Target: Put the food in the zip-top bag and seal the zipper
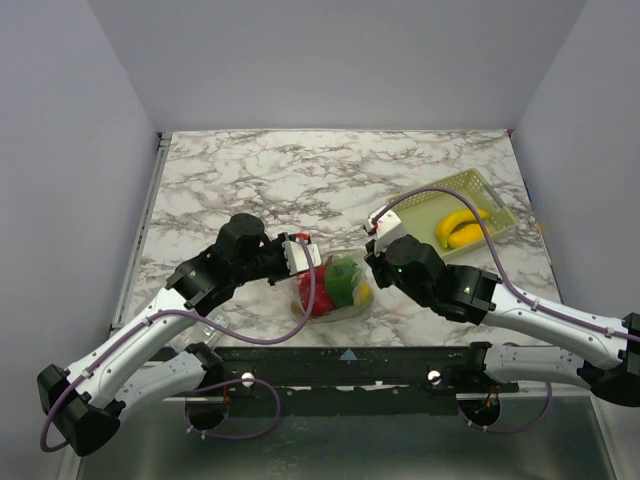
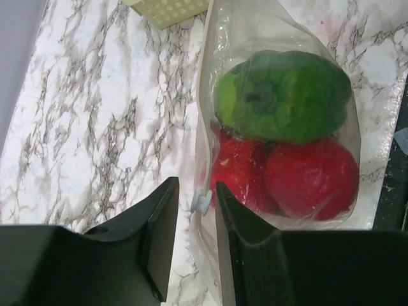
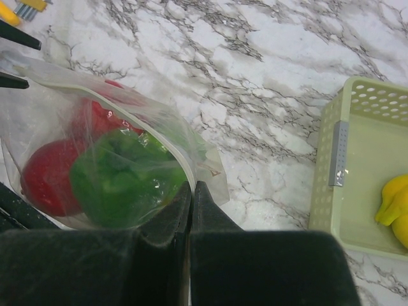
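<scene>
Bag (image 1: 335, 290) holds pepper (image 2: 280, 95); I see left end effector (image 2: 196, 191) narrowly parted astride slider (image 2: 201, 203), right end effector (image 3: 191, 188) pinching bag edge; basket (image 3: 326, 210) nearby.

A clear plastic zip-top bag (image 1: 337, 309) holding red and green toy foods (image 1: 341, 282) lies by the marble table's (image 1: 300, 170) near edge, between the left gripper (image 1: 305, 256) and right gripper (image 1: 372, 253). Yellow toy bananas (image 1: 460, 229) sit in a pale green basket (image 1: 470, 182) farther right.

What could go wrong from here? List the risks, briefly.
The left gripper stands open around the zipper's slider, so it could miss it. The green pepper bulges against the zip-top bag and may block the seal. A banana lies in the basket, unbagged.
</scene>
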Tool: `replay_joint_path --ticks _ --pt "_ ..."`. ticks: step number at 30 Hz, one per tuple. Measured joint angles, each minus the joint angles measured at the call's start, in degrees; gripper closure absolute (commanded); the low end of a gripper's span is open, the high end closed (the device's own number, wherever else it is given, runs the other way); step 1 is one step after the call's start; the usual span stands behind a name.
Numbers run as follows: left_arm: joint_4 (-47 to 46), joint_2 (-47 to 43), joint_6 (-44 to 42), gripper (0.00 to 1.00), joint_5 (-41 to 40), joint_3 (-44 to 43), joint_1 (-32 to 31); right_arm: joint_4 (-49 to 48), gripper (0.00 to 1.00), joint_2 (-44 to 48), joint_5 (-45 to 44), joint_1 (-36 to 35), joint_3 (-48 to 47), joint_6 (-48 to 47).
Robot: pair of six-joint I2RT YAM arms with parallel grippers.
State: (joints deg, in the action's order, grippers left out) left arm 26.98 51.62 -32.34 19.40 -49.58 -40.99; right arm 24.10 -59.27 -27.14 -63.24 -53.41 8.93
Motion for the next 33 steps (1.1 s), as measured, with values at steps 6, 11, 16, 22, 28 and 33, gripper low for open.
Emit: replay_joint_path --ticks 6,11,16,22,28,33 --pt "0.0 0.1 -0.4 1.00 -1.0 0.3 0.0 0.0 1.00 0.0 0.5 0.0 0.0 0.0" --pt "1.0 0.4 -0.4 1.00 -1.2 0.2 0.0 0.0 0.68 0.0 3.1 0.0 0.0 -1.1" --pt "5.2 0.0 0.0 1.00 0.9 -2.6 0.0 -0.2 0.54 -1.9 8.7 0.0 -2.2 -2.2" --pt "8.6 -1.2 0.3 1.00 4.5 -4.6 0.0 -0.6 0.55 -8.9 12.9 0.0 -8.1 -4.4" --pt "9.4 -2.3 0.3 1.00 5.4 -4.3 0.0 0.0 0.44 -13.4 14.3 0.1 -12.9 -6.2" --pt "8.8 -6.0 0.3 1.00 5.0 -2.7 0.0 2.1 0.30 -11.5 11.4 0.3 -13.9 -6.9"
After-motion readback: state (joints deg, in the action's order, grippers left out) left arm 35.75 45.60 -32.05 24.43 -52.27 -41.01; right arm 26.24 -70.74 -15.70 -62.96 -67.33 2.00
